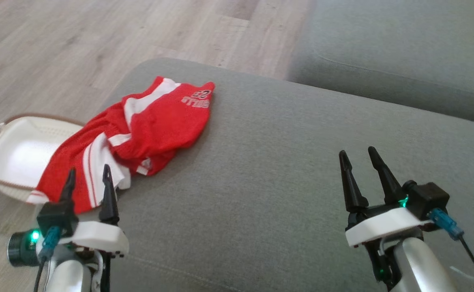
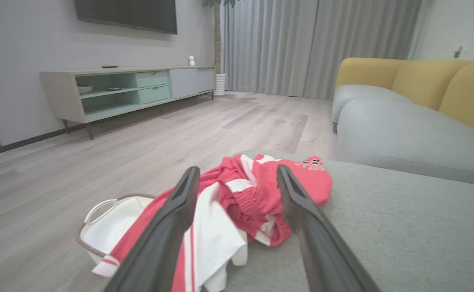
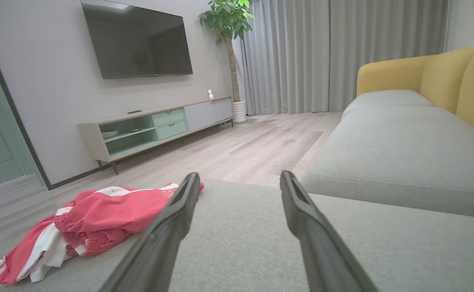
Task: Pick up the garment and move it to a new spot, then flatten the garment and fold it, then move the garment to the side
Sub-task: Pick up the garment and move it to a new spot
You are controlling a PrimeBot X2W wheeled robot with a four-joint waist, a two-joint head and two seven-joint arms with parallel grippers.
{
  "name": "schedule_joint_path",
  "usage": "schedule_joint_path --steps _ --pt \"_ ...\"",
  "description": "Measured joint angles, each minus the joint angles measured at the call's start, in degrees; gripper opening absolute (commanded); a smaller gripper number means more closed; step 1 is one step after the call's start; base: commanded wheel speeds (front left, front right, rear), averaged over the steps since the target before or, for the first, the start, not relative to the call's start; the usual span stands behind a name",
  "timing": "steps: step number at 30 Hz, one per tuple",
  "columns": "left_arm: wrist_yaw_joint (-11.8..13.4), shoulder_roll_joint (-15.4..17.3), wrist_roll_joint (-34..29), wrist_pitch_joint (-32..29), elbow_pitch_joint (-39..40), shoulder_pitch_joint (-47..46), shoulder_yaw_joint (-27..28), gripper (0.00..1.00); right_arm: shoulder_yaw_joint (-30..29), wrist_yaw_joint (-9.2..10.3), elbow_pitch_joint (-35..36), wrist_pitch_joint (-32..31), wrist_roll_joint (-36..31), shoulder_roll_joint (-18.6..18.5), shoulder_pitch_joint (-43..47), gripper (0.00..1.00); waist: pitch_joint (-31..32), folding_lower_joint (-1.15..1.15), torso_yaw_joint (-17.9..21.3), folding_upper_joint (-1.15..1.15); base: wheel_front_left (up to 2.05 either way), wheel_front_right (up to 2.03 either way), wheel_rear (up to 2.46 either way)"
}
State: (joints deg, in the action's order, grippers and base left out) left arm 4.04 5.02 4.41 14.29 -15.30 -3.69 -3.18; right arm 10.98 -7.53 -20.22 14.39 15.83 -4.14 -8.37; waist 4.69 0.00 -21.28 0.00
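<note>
The garment (image 1: pixel 139 134) is red with white stripes and lettering. It lies crumpled on the left part of a grey sofa cushion (image 1: pixel 285 170), one end hanging over the cushion's left edge. My left gripper (image 1: pixel 89 178) hovers open at the garment's near end, nothing between its fingers. In the left wrist view the garment (image 2: pixel 261 190) lies just ahead of the left gripper (image 2: pixel 237 178). My right gripper (image 1: pixel 356 156) stands open over bare cushion, well to the garment's right. In the right wrist view the garment (image 3: pixel 99 219) is at the lower left, beside the open right gripper (image 3: pixel 239 180).
A white basket (image 1: pixel 13 154) with handles sits on the wood floor left of the cushion, partly under the hanging garment. A second grey cushion (image 1: pixel 403 52) lies at the far right. A TV cabinet (image 3: pixel 155 125) and a plant (image 3: pixel 228 24) stand across the room.
</note>
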Motion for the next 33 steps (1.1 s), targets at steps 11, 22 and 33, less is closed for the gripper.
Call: schedule_joint_path --steps 11,22,33 --pt "-1.03 0.09 2.58 -0.12 -1.45 -0.07 0.33 1.00 0.20 0.00 0.00 0.00 -0.01 0.37 -0.02 1.00 -0.07 0.00 -1.15 0.00 0.00 0.00 0.00" --pt "-4.81 4.86 9.90 -22.06 -4.15 -17.19 3.83 1.00 0.24 0.00 0.44 0.00 -0.01 0.26 -0.30 1.00 -1.75 0.00 2.90 0.00 0.00 0.00 0.00" --pt "-6.71 9.55 11.80 -40.24 -26.15 -34.61 3.34 1.00 2.35 0.00 2.27 0.00 1.14 -2.80 -5.58 1.00 -9.17 0.01 9.99 0.00 0.00 0.00 0.00"
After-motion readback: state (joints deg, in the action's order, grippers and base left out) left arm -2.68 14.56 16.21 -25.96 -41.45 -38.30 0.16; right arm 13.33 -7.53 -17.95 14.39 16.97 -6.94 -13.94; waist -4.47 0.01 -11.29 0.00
